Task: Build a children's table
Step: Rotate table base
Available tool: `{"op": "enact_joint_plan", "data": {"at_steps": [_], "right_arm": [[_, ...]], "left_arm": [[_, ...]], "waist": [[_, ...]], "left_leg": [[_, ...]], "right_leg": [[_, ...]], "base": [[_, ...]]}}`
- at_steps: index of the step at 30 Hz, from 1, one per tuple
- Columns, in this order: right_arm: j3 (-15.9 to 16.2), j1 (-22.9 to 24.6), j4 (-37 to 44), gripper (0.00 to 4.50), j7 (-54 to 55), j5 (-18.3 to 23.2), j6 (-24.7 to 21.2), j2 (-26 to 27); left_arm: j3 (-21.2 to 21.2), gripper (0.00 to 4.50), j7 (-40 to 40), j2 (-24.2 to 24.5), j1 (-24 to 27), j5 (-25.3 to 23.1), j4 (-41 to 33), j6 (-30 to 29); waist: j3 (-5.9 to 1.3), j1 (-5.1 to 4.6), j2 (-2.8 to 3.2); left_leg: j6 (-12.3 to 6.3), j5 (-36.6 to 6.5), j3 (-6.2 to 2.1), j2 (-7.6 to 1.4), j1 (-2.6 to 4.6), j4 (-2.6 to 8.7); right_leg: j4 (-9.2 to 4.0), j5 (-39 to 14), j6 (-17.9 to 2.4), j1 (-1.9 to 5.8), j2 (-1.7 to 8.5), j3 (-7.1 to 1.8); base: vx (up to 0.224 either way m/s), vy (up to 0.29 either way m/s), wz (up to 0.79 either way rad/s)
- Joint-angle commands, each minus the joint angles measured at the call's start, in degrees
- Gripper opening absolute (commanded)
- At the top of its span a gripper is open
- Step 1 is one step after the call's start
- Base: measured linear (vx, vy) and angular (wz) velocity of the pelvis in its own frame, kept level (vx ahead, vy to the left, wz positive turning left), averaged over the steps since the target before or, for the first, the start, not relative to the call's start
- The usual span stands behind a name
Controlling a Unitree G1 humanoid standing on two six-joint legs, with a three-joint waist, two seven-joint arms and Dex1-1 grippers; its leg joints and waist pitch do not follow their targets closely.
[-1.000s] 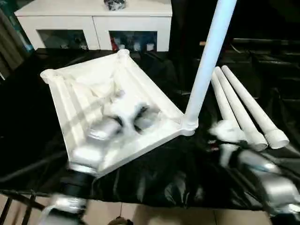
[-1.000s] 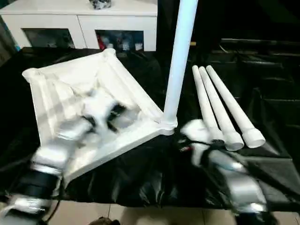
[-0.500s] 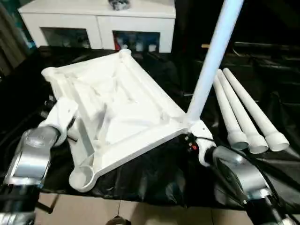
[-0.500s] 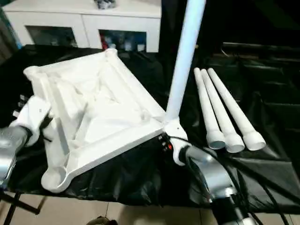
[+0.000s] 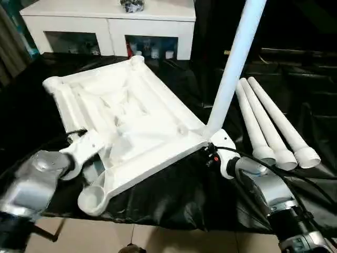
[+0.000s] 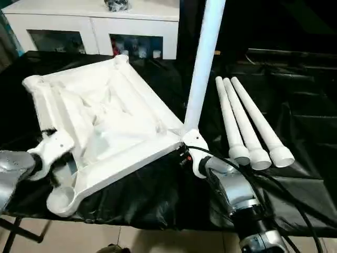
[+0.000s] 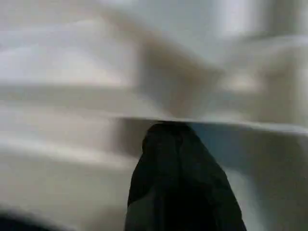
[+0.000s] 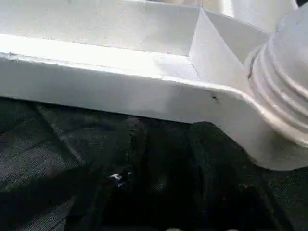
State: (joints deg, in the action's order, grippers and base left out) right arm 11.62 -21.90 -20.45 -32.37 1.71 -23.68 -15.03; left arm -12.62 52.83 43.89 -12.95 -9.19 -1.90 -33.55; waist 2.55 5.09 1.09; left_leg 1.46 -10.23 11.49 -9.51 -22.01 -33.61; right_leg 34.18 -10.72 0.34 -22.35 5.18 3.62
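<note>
Children's table (image 5: 131, 124): top inverted on black cloth (image 5: 174, 200), one leg (image 5: 234, 63) upright in right corner socket. Three loose legs (image 5: 271, 124) lie right. Left gripper (image 5: 87, 150) at near-left rim, right gripper (image 5: 218, 150) by fitted corner; grasp of either cannot be told. Advice: steady the top before seating another leg.

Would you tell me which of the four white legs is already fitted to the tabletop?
The upright leg, standing in the tabletop's corner socket beside the right gripper; the three loose legs lie flat together.

upright leg (image 5: 234, 63), loose legs (image 5: 274, 124) alongside
</note>
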Motion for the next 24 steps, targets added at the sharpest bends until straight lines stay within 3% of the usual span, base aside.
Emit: {"op": "enact_joint_plan", "data": {"at_steps": [1, 4, 6, 7, 11, 16, 19, 24], "right_arm": [[0.01, -1.32, -2.46, 1.41, 1.30, -0.94, 0.86, 0.54], [-0.06, -2.65, -4.73, 1.06, 1.86, -1.33, 1.99, 1.04], [-0.06, -3.45, -5.90, 1.03, 2.15, -1.50, 2.53, 1.30], [-0.11, -4.34, -7.06, 0.98, 2.60, -1.67, 3.15, 1.65], [-0.05, -5.54, -9.04, 0.53, 3.12, -2.03, 4.56, 2.35], [0.45, -5.80, -9.86, 0.07, 3.29, -2.44, 5.44, 2.42], [0.59, -6.11, -10.65, 0.03, 3.44, -2.90, 6.14, 2.41], [0.08, -5.93, -10.73, 0.03, 4.07, -3.49, 6.68, 1.96]], "left_arm": [[-3.11, 0.00, 6.23, 1.41, 1.29, 2.09, -3.51, 1.21], [-5.09, 0.00, 11.31, 2.88, 2.05, 4.56, -7.23, 0.77], [-6.48, 0.00, 13.44, 2.57, 1.95, 6.34, -9.73, -0.07], [-8.25, 0.00, 13.86, 0.66, 0.99, 7.63, -11.65, -1.29], [-12.18, 0.00, 12.81, -5.61, -1.69, 7.66, -11.68, -2.10], [-13.58, 0.00, 6.74, -13.15, -4.87, 4.56, -5.75, 1.01], [-12.75, 0.00, -0.36, -18.50, -8.29, 2.75, 1.04, 3.60], [-11.75, 0.00, -6.60, -20.20, -11.82, 0.58, 7.90, 7.43]], "waist": [[-2.95, 0.09, 0.92], [-2.76, -0.06, 0.79], [-2.88, -0.07, 1.06], [-2.93, -0.14, 1.30], [-3.12, -0.16, 1.07], [-3.24, -0.38, 0.53], [-3.13, -0.47, 0.64], [-3.21, -0.45, 0.59]], "left_leg": [[3.26, -18.87, -2.30, -3.79, 1.96, 5.15], [3.93, -20.52, -2.21, -3.66, 2.01, 5.27], [4.53, -20.69, -2.34, -3.72, 2.06, 5.27], [4.74, -20.43, -2.31, -3.75, 2.02, 5.30], [4.50, -18.51, -2.08, -3.55, 1.92, 4.92], [2.67, -15.42, -1.99, -3.43, 1.29, 4.50], [2.28, -16.20, -1.90, -3.34, 1.54, 4.38], [2.37, -17.62, -2.22, -3.44, 1.50, 4.51]], "right_leg": [[-3.59, -12.70, -12.12, 0.89, 3.67, -2.80], [-3.63, -13.81, -12.09, 0.87, 3.53, -2.83], [-3.52, -13.58, -12.14, 1.01, 3.68, -2.86], [-3.36, -13.04, -12.27, 1.15, 3.70, -2.88], [-3.31, -10.98, -12.80, 1.44, 3.65, -2.90], [-3.38, -10.02, -12.61, 2.02, 3.67, -2.91], [-3.77, -12.22, -12.02, 1.66, 3.36, -2.80], [-4.08, -14.93, -10.71, 1.71, 3.49, -2.67]], "base": [[0.000, 0.000, 0.00], [0.000, 0.000, 0.00], [0.000, 0.000, 0.00], [0.000, 0.000, 0.00], [0.000, 0.000, 0.00], [0.000, 0.000, 0.00], [0.000, 0.000, 0.00], [0.000, 0.000, 0.00]]}}
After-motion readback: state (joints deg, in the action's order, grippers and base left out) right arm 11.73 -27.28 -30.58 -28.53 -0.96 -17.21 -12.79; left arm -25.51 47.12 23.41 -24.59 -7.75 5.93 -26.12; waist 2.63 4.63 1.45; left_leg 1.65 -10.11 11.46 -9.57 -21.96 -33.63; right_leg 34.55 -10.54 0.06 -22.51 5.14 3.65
